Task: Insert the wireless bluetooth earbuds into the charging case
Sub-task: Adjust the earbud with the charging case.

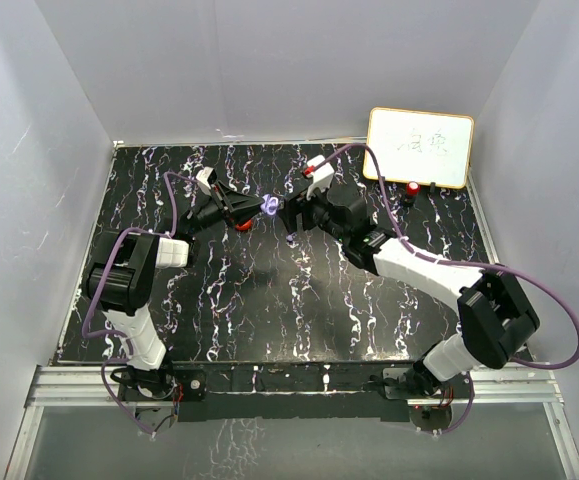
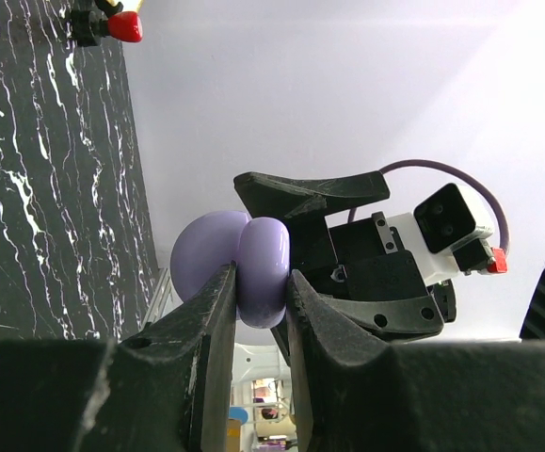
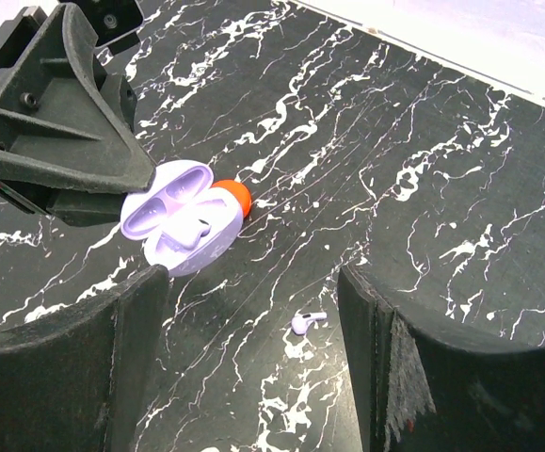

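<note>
Two arms met near the upper centre of the black, white-veined marble-pattern worktop [image 3: 423, 141] in the top view. The left fingers [image 2: 211, 320] were closed tight on the pale purple, rounded plastic charging case [image 3: 183, 226], pinching it from both sides. In the left wrist view the case bulged out above the fingertips against the pale wall.

In the right wrist view the case sat in the left-centre of the frame with its lid hinged open and its hollow interior facing the camera. A small stemmed shape seemed to lie inside one half, though it was too small to be sure.

The right fingers [image 3: 84, 377] stood wide apart and held nothing, their two dark tips filling the lower left and lower right of the right wrist view. In the top view they faced the case from its right side and were close to it.

One pale purple stemmed plastic earbud [image 3: 305, 322] lay loose on the worktop in the lower centre of the right wrist view. In the frame it fell between the two spread fingers and was apart from the case.

An orange-red rounded object [image 3: 234, 194] peeked out just behind the right edge of the case. Whether the two touched could not be told.

At the upper right of the top view a white board with handwriting [image 1: 419, 148] leaned at the back edge of the worktop. A small red-topped object [image 1: 412, 188] stood just in front of it.
</note>
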Controlling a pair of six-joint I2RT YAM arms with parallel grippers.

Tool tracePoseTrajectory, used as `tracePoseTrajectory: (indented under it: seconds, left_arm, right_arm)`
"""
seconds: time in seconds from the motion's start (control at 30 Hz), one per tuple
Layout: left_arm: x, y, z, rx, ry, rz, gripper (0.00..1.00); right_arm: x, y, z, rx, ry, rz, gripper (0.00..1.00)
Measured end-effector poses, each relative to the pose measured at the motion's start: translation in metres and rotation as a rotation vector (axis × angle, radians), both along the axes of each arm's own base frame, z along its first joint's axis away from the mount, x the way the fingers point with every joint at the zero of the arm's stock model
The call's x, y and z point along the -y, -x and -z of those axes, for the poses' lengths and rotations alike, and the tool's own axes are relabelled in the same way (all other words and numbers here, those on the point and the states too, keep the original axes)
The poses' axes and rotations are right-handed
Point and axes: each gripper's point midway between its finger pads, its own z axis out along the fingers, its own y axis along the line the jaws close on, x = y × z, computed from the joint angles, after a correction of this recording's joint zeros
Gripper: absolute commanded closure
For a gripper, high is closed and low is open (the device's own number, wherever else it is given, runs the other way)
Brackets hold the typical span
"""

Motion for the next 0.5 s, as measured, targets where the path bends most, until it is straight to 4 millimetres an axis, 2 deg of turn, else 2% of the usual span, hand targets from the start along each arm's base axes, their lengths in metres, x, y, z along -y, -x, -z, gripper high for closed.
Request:
tracePoseTrajectory:
  seconds: [0.5]
  left_arm:
    - [0.0000, 0.0002, -0.0010, -0.002, 0.005, 0.001, 1.00]
  right_arm:
    - [-0.0038, -0.0037, 0.0014, -0.003, 0.003, -0.002, 0.31]
